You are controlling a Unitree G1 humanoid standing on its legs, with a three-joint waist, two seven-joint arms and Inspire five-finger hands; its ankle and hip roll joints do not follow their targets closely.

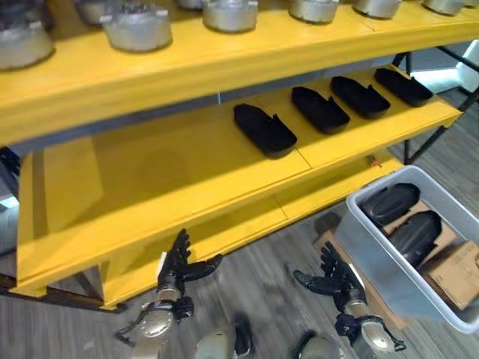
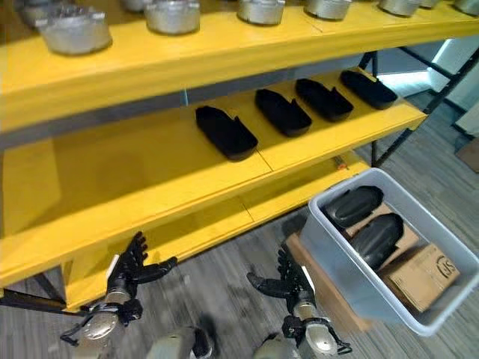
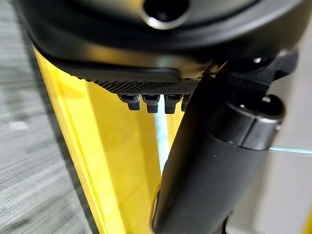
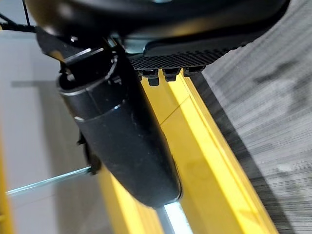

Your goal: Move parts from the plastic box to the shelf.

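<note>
A grey plastic box (image 1: pixel 374 250) stands on the floor at the right and holds two black parts (image 1: pixel 391 202) (image 1: pixel 416 234) beside a cardboard carton (image 1: pixel 458 271). Several more black parts (image 1: pixel 264 129) (image 1: pixel 320 109) lie in a row on the middle level of the yellow shelf (image 1: pixel 150 172). My left hand (image 1: pixel 178 265) hangs low in front of the shelf's bottom board, fingers straight and spread, holding nothing. My right hand (image 1: pixel 335 280) hovers just left of the box, also open and empty. In the wrist views the left thumb (image 3: pixel 214 161) and right thumb (image 4: pixel 124 141) stand straight against yellow boards.
Round grey metal castings (image 1: pixel 138 26) (image 1: pixel 230 13) line the top shelf level. The left half of the middle level is bare yellow board. The box rests on a brown pad (image 1: pixel 329 243) on grey wood-pattern floor. A dark shelf leg (image 1: pixel 430 138) stands at the far right.
</note>
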